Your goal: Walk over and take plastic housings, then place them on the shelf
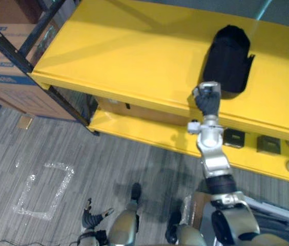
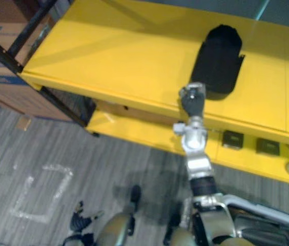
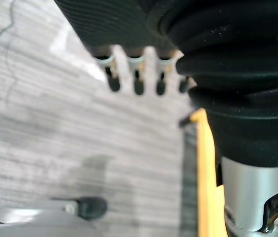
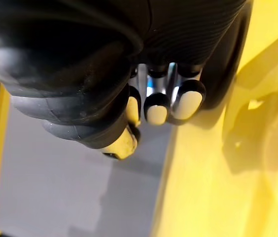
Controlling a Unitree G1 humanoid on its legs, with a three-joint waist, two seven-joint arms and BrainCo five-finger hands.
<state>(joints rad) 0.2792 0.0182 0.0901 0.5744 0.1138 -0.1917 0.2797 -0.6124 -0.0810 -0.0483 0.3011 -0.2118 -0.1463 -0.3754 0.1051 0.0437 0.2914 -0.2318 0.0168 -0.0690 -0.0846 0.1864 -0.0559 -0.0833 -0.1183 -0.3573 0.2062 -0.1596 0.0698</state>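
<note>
Item: black plastic housing [image 1: 227,59], one piece, lying on the top board of the yellow shelf [image 1: 119,56], close to the front edge and toward the right end; it is looking like a light, stiff, smooth shell, probably best taken across its narrow sides. Right hand [image 1: 207,98] is hovering at that front edge just before the housing, fingers [image 4: 156,111] curling inward on nothing. Left hand [image 1: 90,218] is hanging low over the floor, fingers relaxed, empty.

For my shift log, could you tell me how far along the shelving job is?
Done: one black plastic housing lies on the top board of the yellow shelf. In hand: nothing; the right hand sits curled at its front edge beside the housing, and the left hand hangs open. Left: fetching any further housings.
</note>
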